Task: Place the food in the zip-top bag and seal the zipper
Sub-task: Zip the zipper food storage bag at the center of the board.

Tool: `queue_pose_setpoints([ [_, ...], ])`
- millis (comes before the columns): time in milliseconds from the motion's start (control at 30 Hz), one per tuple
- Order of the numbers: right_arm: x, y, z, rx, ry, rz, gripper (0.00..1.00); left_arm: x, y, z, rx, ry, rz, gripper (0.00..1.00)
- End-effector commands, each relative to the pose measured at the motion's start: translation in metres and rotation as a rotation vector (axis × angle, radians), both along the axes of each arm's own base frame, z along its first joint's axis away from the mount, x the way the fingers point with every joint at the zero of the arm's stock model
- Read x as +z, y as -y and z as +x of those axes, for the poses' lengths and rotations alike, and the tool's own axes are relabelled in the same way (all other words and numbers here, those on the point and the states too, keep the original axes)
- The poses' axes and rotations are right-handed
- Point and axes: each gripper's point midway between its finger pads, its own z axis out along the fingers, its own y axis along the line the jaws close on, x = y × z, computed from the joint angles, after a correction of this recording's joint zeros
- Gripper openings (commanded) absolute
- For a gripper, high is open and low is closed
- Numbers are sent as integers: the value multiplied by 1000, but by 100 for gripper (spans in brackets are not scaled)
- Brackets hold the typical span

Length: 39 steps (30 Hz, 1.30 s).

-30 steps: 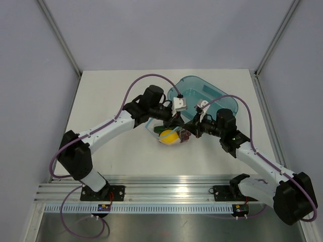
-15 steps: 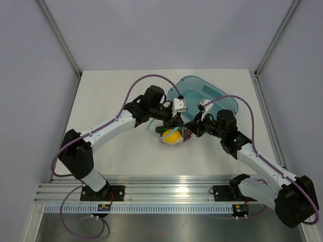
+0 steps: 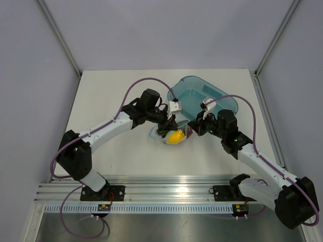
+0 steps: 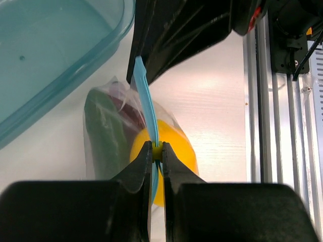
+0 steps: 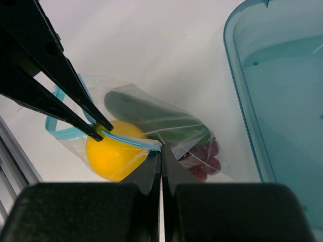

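The clear zip-top bag [image 5: 166, 126] is held up over the table beside the teal tray, also seen in the top view [image 3: 171, 137]. Inside it are the yellow lemon [image 5: 113, 154], the dark green cucumber [image 5: 151, 118] and the dark red grapes [image 5: 204, 159]. The light blue zipper [image 5: 128, 141] runs along the bag's top edge. My left gripper [image 4: 157, 148] is shut on the zipper above the lemon [image 4: 179, 151]. My right gripper [image 5: 161, 150] is shut on the zipper's end near the grapes. Both grippers meet over the bag in the top view, the left [image 3: 165, 131] and the right [image 3: 191, 130].
The teal translucent tray [image 3: 202, 96] stands right behind the bag, close to both grippers; it shows in the left wrist view [image 4: 50, 55] and the right wrist view [image 5: 282, 101]. The aluminium rail [image 3: 171, 194] runs along the near table edge.
My left gripper has moved left and nearer along the zipper, away from the right gripper. The bag with the lemon has shifted slightly right. The right gripper has stayed almost still.
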Motion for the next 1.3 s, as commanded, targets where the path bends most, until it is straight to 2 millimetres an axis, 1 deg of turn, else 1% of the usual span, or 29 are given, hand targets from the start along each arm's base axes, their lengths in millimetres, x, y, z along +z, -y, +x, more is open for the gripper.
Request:
queue_pose_setpoints([
  [0, 35, 22, 30, -149, 95, 11, 0, -3, -20, -15, 21, -59, 21, 0],
  [33, 32, 23, 31, -158, 84, 3, 0, -2, -23, -15, 29, -54, 19, 0],
  [67, 32, 24, 32, -165, 82, -3, 0, -5, -25, -16, 38, -61, 21, 0],
  [367, 26, 40, 42, -253, 48, -39, 0, -4, -50, -10, 125, -52, 29, 0],
  [733, 20, 59, 49, -339, 29, -50, 0, -18, -79, -8, 249, -76, 67, 0],
  [900, 22, 66, 50, -362, 32, -45, 0, -20, -92, -8, 297, -77, 80, 0],
  [1033, 24, 66, 49, -359, 33, -38, 0, -19, -104, -7, 331, -62, 95, 0],
  [1267, 25, 62, 48, -345, 28, -21, 0, -14, -127, 0, 408, -21, 102, 0],
])
